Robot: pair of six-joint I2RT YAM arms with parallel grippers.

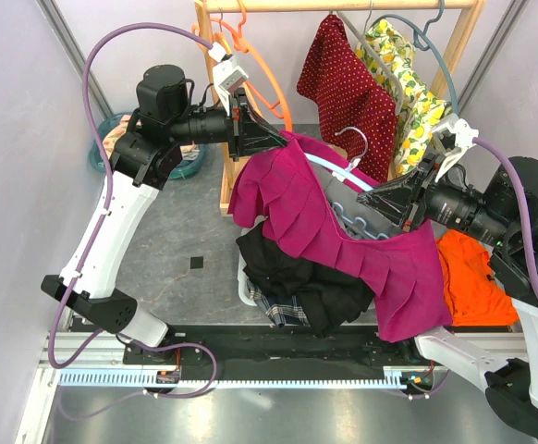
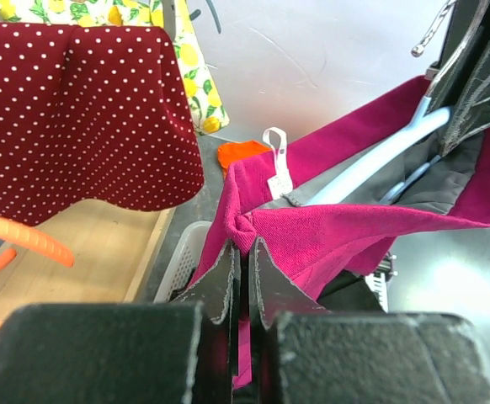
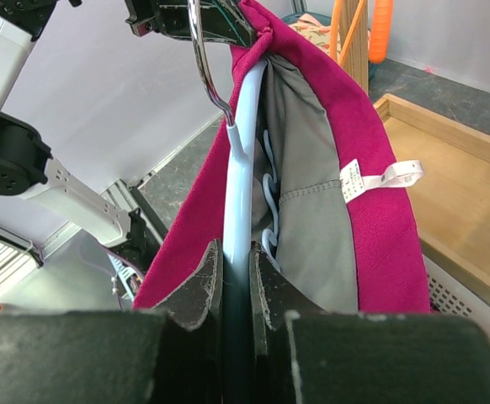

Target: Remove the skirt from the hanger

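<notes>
Skirt (image 1: 343, 240): magenta, pleated, held up in the air between the two arms over the white laundry basket (image 1: 247, 282). Its waistband is stretched from upper left to lower right and the hem hangs down past the basket's right side.

Wooden rack (image 1: 225, 176) stands behind it, carrying a dark red polka-dot garment (image 1: 348, 92), a lemon-print garment (image 1: 408, 83) and an empty orange hanger (image 1: 269, 83).

The basket holds dark clothes (image 1: 292, 268). An orange garment (image 1: 472, 277) lies on the table just right of the skirt.

Hanger (image 3: 243, 168): light blue with a metal hook (image 3: 203, 59). It sits inside the waistband, against the grey lining, tilted along the skirt's top edge.

Left end effector (image 2: 243, 252): fingers pressed together, pinching a bunched fold of the waistband at the skirt's upper left end.

Right end effector (image 3: 235, 257): narrow, clamped on the hanger's arm at the lower right end. The fabric runs beside the fingers, not between them.

White label (image 3: 380, 177) sticks out from the inner waistband seam.
</notes>
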